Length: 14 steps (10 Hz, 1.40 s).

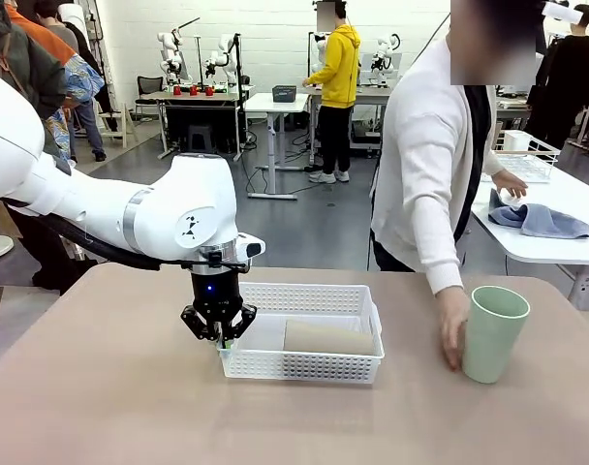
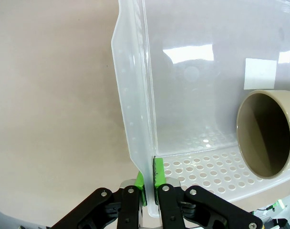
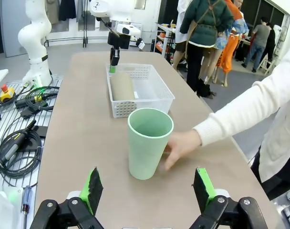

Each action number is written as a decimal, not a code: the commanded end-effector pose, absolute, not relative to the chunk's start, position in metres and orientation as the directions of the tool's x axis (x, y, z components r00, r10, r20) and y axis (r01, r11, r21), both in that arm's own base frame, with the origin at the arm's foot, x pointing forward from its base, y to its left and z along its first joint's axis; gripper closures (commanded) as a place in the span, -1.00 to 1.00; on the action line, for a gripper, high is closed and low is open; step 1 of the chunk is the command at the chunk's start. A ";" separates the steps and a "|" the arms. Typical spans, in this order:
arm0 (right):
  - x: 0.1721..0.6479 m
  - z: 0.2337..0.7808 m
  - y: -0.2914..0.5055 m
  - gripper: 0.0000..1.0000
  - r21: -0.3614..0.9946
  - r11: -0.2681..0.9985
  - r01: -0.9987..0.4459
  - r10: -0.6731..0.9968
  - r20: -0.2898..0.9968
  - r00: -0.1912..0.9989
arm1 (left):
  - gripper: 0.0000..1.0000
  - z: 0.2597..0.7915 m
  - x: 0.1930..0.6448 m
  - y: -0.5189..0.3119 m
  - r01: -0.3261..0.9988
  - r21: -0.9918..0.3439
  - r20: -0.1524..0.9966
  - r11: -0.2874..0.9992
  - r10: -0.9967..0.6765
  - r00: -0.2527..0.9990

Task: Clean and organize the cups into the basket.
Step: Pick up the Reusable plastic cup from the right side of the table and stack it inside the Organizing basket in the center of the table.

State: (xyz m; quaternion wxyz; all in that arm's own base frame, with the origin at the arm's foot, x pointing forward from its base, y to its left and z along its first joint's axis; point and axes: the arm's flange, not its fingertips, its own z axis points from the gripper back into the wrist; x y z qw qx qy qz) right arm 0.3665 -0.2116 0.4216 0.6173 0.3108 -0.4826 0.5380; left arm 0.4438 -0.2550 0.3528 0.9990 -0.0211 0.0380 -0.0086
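Left jaws: pinching the left end wall of the basket close to its near corner, with green pads on either side of the thin plastic.
Right jaws: spread wide and holding nothing, raised above the counter and apart from the mint cup ahead of them.
Basket: white perforated plastic, sitting on the counter near its middle.
Tan cup: lying on its side on the basket floor, towards the right end, with its open mouth facing the left jaws.
Mint green cup: upright and empty on the counter, outside the basket and to its right.
Person's hand: fingers laid against the mint green cup's side, the arm in a white sleeve.
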 end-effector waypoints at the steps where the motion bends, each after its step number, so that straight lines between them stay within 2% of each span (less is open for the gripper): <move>1: 0.364 0.422 -0.211 -1.00 -0.114 0.228 -0.967 0.361 0.932 -0.025 | 1.00 0.354 0.443 -0.256 0.017 -0.040 -0.079 0.999 -0.020 0.997; 4: 0.366 0.422 -0.212 -1.00 -0.136 0.228 -0.964 0.364 0.930 -0.045 | 1.00 0.354 0.443 -0.256 0.017 -0.040 -0.079 0.999 -0.020 0.997; 7: 0.381 0.365 -0.224 -1.00 -0.053 0.219 -0.974 0.326 0.945 0.022 | 1.00 0.354 0.443 -0.256 0.017 -0.040 -0.079 0.999 -0.020 0.997; 10: 0.395 0.309 -0.220 -1.00 0.006 0.199 -0.980 0.358 0.930 0.078 | 1.00 0.354 0.443 -0.256 0.017 -0.040 -0.079 0.999 -0.020 0.997; 14: 0.414 0.279 -0.198 -1.00 0.086 0.188 -0.978 0.334 0.931 0.146 | 1.00 0.354 0.443 -0.256 0.017 -0.040 -0.079 0.999 -0.020 0.997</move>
